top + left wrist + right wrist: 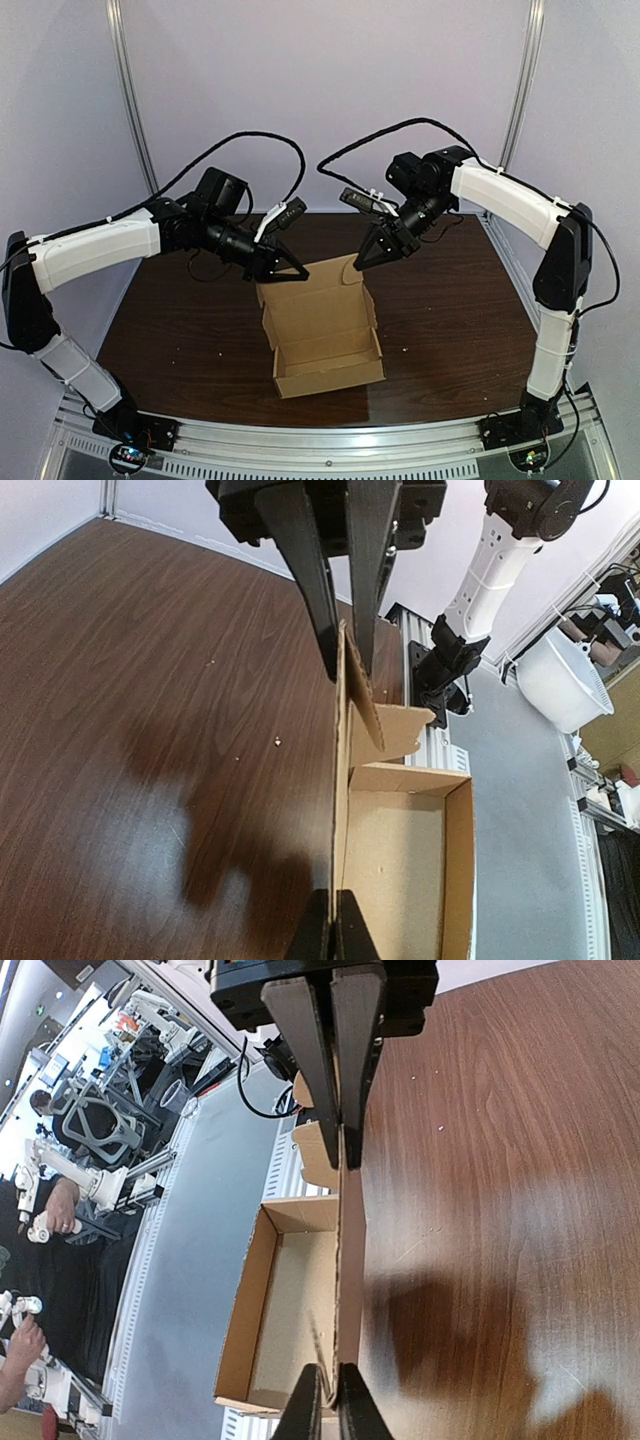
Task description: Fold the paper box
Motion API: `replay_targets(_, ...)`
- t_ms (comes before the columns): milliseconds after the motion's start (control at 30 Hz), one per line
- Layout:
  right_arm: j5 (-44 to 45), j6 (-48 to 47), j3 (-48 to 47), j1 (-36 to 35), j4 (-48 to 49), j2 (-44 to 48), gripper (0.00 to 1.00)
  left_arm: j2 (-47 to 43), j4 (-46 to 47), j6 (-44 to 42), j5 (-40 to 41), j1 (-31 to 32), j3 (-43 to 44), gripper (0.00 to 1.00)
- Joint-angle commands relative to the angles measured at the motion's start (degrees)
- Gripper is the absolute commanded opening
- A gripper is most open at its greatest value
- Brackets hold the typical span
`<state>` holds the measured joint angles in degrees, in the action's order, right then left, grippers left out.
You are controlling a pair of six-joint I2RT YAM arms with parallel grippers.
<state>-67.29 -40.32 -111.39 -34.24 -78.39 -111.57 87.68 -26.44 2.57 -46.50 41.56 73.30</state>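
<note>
A brown paper box (328, 362) stands open in the middle of the dark wooden table (190, 340). Its lid flap (312, 285) is raised upright at the back. My left gripper (281, 270) is shut on the flap's left top corner, and my right gripper (371, 251) is shut on its right top corner. In the left wrist view the flap's edge (340, 780) runs from my left gripper (335, 932) up to the right gripper's fingers (315, 600), with the tray (400, 860) beside it. In the right wrist view my right gripper (330, 1407) pinches the flap (350, 1260) next to the tray (290, 1300).
A metal rail (330, 440) runs along the table's near edge, with both arm bases on it. Black cables (260, 140) loop above the arms. A white bin (565, 680) and lab equipment (90, 1130) stand off the table.
</note>
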Motion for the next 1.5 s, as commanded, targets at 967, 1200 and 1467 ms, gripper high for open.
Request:
replay_targets(967,2.49,4.10,-5.54,-2.68,-5.12,0.81,0.00,2.41,7.20,-0.26,-2.23,0.93,0.08,0.08)
replay_targets(1200,3.03,9.62,-4.22,-2.75,-1.06,0.08,0.17,0.68,12.37,2.90,-1.49,0.87,-1.57,0.00)
replay_targets(1467,2.77,9.17,-3.48,-2.76,-1.09,-0.53,0.21,0.39,15.69,5.37,-2.21,0.80,-2.52,0.00)
